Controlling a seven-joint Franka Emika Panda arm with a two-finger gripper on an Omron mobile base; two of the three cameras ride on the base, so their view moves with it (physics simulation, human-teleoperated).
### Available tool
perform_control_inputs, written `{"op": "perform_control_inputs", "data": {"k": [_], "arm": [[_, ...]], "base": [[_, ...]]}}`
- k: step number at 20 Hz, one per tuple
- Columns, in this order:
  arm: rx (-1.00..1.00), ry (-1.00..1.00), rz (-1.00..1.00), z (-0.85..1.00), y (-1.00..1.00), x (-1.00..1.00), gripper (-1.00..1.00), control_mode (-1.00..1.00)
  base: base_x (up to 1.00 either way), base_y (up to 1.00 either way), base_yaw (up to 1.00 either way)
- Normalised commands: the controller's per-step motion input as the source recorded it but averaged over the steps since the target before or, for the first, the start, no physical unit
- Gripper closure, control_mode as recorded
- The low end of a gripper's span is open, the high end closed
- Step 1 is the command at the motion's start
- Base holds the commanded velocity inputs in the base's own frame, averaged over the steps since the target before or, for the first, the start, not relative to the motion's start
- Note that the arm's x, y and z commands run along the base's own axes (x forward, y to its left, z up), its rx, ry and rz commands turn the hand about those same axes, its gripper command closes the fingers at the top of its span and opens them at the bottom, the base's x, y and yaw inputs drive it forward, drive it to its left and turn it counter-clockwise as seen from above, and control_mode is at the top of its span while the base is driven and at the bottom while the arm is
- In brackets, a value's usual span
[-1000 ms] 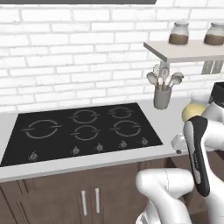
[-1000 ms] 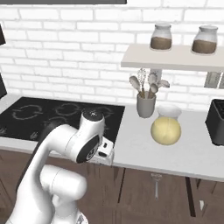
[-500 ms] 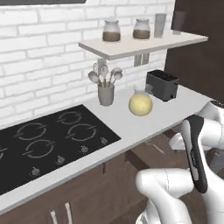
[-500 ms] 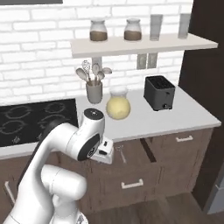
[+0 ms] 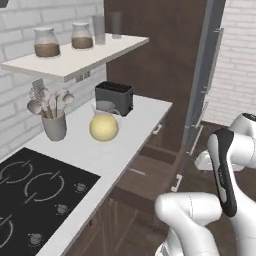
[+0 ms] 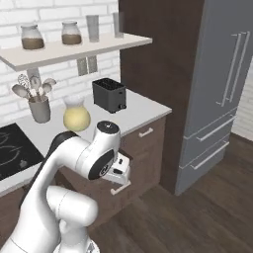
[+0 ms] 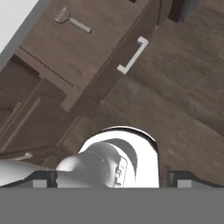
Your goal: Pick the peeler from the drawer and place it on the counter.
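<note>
The drawer (image 7: 83, 48) stands pulled out under the counter (image 5: 125, 150), and the hand view looks down into it from above. The peeler (image 7: 72, 21) lies flat on the drawer's brown bottom, near the counter's pale edge, its looped head toward that edge and its thin handle pointing away toward the drawer front. The drawer's front panel carries a pale bar handle (image 7: 133, 55). The gripper (image 7: 111, 177) shows as two small dark finger tips at the bottom of the hand view, set well apart with nothing between them, so it is released; it hangs above the wooden floor (image 7: 183, 87), well apart from the peeler. In the left base view the open drawer (image 5: 150, 172) juts out below the counter's end, its handle (image 5: 176, 183) near the robot's arm. On the counter stand a round yellow jug (image 5: 104, 126), a black toaster (image 5: 114, 98) just behind it, and a grey pot of spoons and spatulas (image 5: 54, 122) near the wall. The black cooktop (image 5: 35, 195) lies at the counter's near left. A white shelf (image 6: 74, 49) above holds two jars (image 6: 32, 37).
</note>
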Motion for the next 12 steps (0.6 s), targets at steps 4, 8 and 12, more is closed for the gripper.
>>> {"op": "perform_control_inputs", "data": {"k": [4, 8, 12], "arm": [[0.00, 0.00, 0.00, 0.00, 0.00, 0.00, -1.00, 1.00], [0.00, 0.00, 0.00, 0.00, 0.00, 0.00, -1.00, 1.00], [0.00, 0.08, -0.03, -0.17, -0.30, 0.27, -1.00, -1.00]], "base": [[0.19, 0.86, -0.42], [0.31, 0.87, -0.28], [0.15, 0.00, 0.00]]}}
